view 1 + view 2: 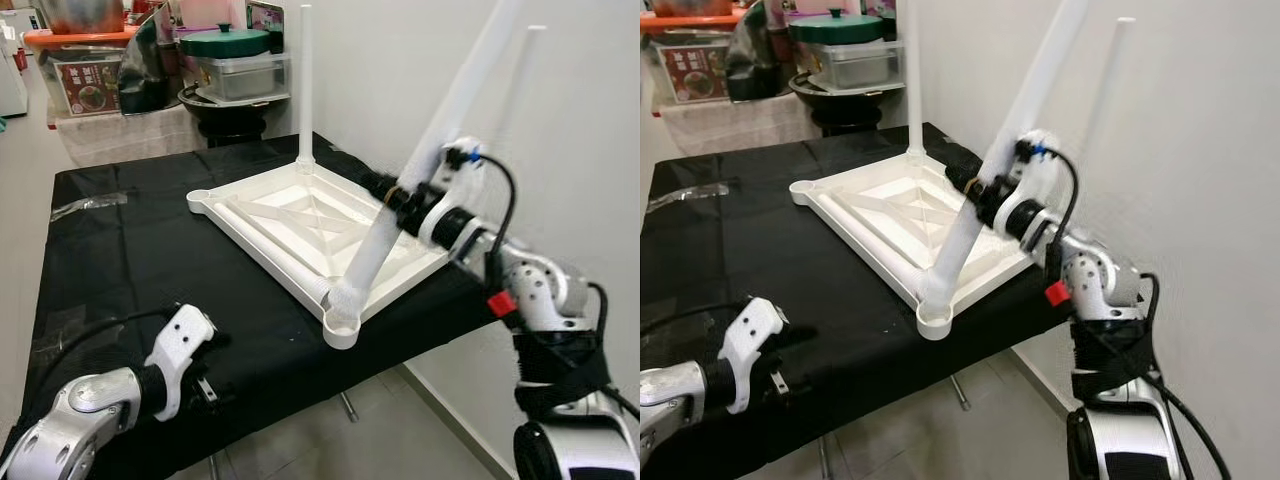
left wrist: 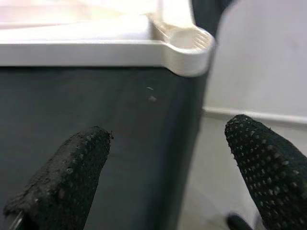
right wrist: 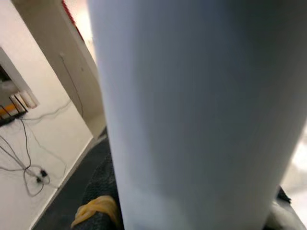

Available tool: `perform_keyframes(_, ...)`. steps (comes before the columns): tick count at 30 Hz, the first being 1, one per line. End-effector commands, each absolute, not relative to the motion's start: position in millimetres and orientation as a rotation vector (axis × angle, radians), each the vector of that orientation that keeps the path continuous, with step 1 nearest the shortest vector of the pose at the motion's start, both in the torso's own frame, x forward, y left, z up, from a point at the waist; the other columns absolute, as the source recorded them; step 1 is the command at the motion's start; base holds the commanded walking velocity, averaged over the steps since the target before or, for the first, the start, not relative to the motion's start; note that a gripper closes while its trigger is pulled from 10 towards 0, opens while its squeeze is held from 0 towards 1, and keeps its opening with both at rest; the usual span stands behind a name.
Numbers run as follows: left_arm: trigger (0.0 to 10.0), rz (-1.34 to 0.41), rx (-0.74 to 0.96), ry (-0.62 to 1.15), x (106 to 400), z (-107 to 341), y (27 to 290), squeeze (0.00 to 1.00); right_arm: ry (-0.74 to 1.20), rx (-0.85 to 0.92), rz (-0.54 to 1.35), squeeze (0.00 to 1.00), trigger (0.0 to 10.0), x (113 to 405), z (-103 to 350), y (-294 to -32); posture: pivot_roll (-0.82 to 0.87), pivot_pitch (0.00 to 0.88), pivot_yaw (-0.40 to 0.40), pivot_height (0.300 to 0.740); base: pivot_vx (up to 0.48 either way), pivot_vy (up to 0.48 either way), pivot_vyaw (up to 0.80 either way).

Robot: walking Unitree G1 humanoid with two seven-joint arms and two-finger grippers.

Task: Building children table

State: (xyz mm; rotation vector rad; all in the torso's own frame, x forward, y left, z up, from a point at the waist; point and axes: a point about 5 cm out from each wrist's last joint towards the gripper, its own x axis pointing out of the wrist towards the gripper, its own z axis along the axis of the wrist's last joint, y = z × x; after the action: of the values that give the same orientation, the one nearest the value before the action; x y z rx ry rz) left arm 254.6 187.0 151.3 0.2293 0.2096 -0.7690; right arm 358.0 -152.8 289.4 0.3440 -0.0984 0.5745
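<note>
The left hand rests low at the near edge of the black-covered desk, its two fingers spread wide apart with nothing between them; in its wrist view they point toward the near corner of the tabletop and the floor beyond.

In the middle of the desk the white plastic tabletop lies upside down, its ribbed underside facing up. A leg stands upright in the far corner socket, and another thin white leg rises at the right, against the wall; its foot is hidden behind the arm. The far-left corner socket looks empty.

At the near corner a third leg leans steeply to the right, its foot just behind the open socket. The right hand is closed around this leg partway up; its wrist view shows the white tube pressed close against the camera.

So the build seems roughly midway: the tilted leg probably needs straightening and seating, at least one leg remains to fit, and the table must then be turned upright.
</note>
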Motion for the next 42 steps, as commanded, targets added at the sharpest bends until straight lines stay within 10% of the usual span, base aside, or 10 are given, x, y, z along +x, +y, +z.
perform_keyframes(1,10.0,-0.705,0.213,0.211,256,146,191,0.00,-0.178,0.214,0.578,0.00,0.0,356,292,-152,0.08,0.000,-0.024,0.740,0.000,0.000,0.00)
perform_keyframes(42,10.0,-0.682,0.117,0.209,246,139,179,0.00,-0.204,-0.248,0.961,0.00,0.0,336,229,-112,0.10,0.000,-0.043,0.740,0.000,0.000,0.00)
